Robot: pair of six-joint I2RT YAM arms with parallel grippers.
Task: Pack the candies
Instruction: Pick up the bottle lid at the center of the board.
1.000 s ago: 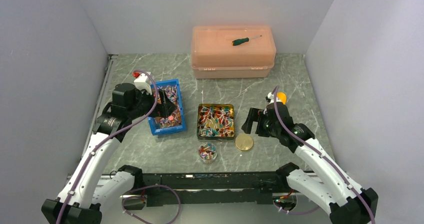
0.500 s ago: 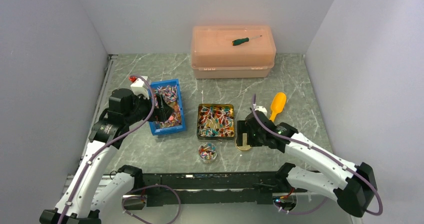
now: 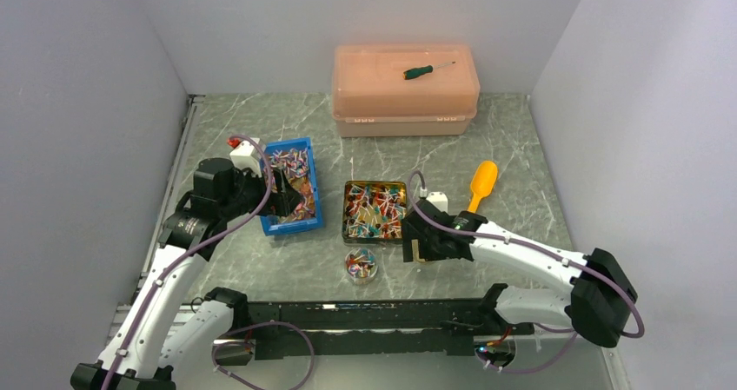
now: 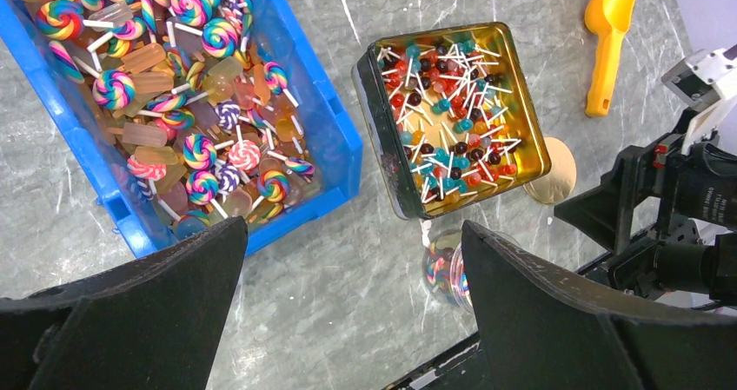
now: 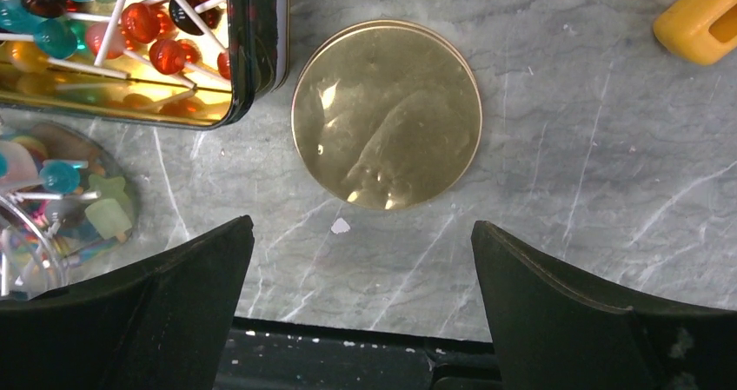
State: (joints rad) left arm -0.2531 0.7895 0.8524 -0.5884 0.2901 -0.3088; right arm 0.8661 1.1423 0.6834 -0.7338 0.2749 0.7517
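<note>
Logging the bench from the overhead view, we start with the grey marbled table. At its far edge stands a translucent pink storage box, lid on, with a green-handled screwdriver lying on top.

Left of centre sits the blue bin. It is heaped with candies, here swirl lollipops on white sticks mixed with pale jelly pieces. Just right of it is the square gold tin, packed with small ball lollipops in red, teal and dark colours.

The left gripper hangs over the near end of the blue bin. Its fingers are spread wide and we see nothing between them.

The right gripper hovers low over the table by the near right corner of the tin. Its fingers are also spread wide and empty.

The orange scoop lies flat on the table to the right of the tin, apart from it.

The round gold lid lies flat just beside the tin's corner, beyond the right fingertips.

The clear round jar stands in front of the tin, holding a few mixed candies.
</note>
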